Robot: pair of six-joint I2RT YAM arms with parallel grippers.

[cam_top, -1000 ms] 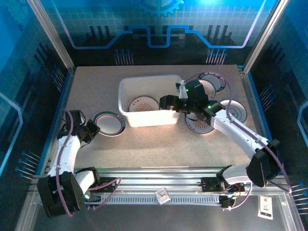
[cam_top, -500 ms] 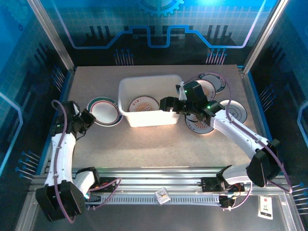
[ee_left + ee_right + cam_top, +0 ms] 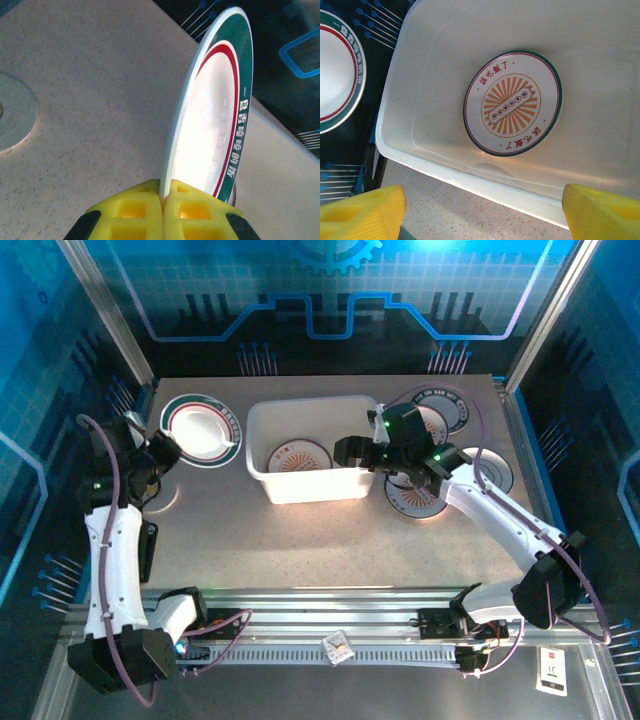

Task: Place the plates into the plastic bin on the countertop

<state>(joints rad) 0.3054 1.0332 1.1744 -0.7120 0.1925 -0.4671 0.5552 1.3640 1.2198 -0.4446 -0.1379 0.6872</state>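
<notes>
Left hand [image 3: 162, 197] is pinching the green-rimmed plate [image 3: 210, 125] by its edge, tilted up off the table [image 3: 300, 540]; since a second ago it's swinging from near-left of the plastic bin [image 3: 310, 488] toward the far-left corner, arm reaching higher. Right hand [image 3: 350, 452] is hovering wide open over the bin's right side, above the orange-patterned plate [image 3: 512, 102] inside.

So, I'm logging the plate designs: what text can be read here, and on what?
"该吃饭了": red, twice on the orange-patterned plate in the plastic bin.
"一碗香喷喷的饭", as best I can tell: white, on the green-rimmed plate in the left gripper.
Lettering on the other plates and the white card: too small to read.
</notes>
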